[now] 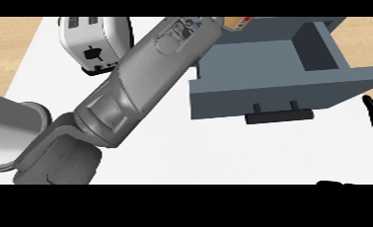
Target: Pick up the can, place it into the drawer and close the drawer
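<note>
The can (238, 22) shows only as an orange and white sliver at the far edge of the open drawer (270, 75), just past the end of the left forearm (149, 73). That forearm hides the left hand, so whether its fingers clench, release or grasp the can cannot be told. The drawer stands pulled out, its black handle (279, 115) facing near. A toaster (94, 41) sits on the white counter (218, 152), beside the forearm. Of the right hand (366, 103) only dark fingertips show at the right edge, their state unclear.
</note>
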